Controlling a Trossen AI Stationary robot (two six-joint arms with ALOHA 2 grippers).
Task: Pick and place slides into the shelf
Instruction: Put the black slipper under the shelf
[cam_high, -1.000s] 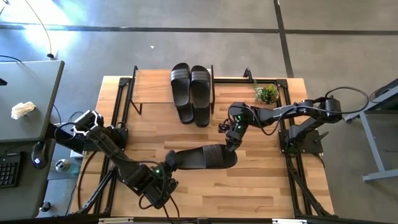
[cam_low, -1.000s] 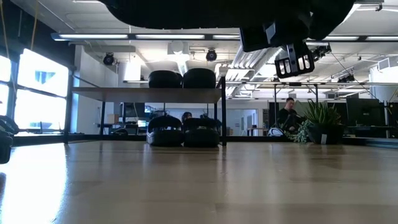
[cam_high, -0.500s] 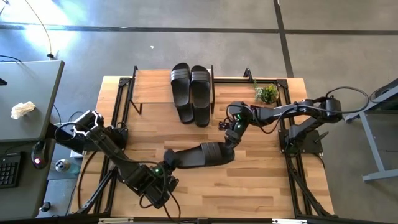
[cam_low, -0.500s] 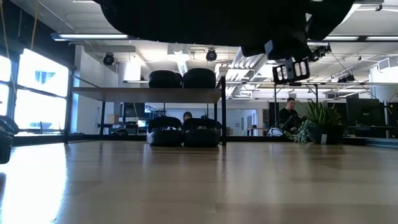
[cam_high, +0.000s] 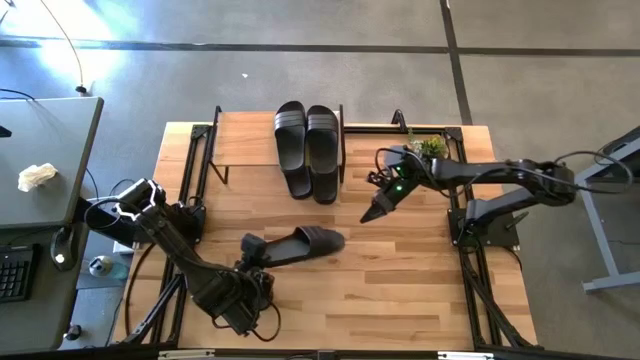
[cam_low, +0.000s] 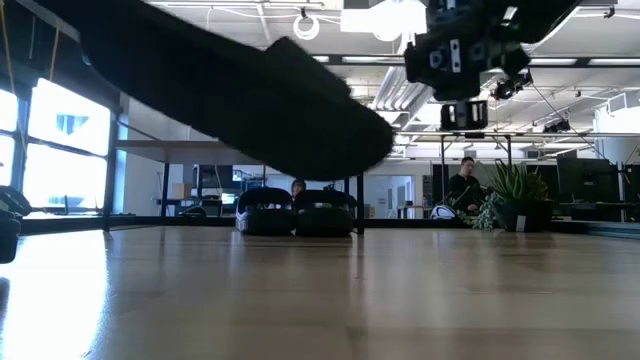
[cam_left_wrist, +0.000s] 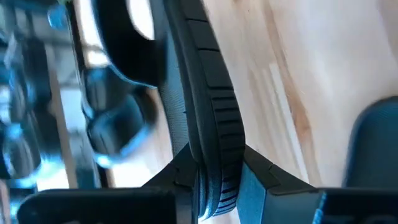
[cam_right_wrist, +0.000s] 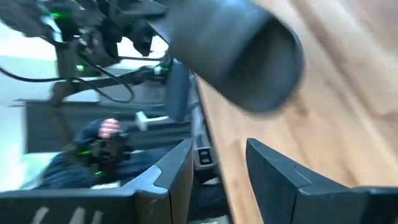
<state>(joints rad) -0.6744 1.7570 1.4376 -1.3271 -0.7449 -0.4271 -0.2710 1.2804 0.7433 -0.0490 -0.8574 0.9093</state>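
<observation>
My left gripper (cam_high: 250, 252) is shut on one black slide (cam_high: 297, 243), which hangs over the middle of the table, its upper side facing up. In the low view this slide (cam_low: 250, 100) fills the upper left, well above the tabletop. My right gripper (cam_high: 372, 213) stands open to the right of the slide's toe end (cam_right_wrist: 236, 50), apart from it. The shelf (cam_high: 245, 140) stands at the far edge with two slides (cam_high: 307, 150) lying on its top board. Two more slides (cam_low: 293, 212) rest on their soles on the table under it. My left gripper pinches the slide's heel end (cam_left_wrist: 214, 155) between its two fingers (cam_left_wrist: 261, 177), one finger on the ridged sole side and one on the upper side. The fingers come from the table's near left, slanting down. The slide is lifted clear, tilted, reaching toward the table's right.
A small potted plant (cam_high: 429, 150) stands at the far right corner, just behind my right arm. Black frame rails (cam_high: 470, 250) run along the table's left and right sides. Bare wood (cam_high: 400, 290) lies in front of the held slide.
My right gripper has let go of the slide's toe end and drawn back toward the table's far right. My left gripper has rolled and shifted toward the table's left, so the slide, before lying flat between both grippers, now is tilted and sits farther left.
</observation>
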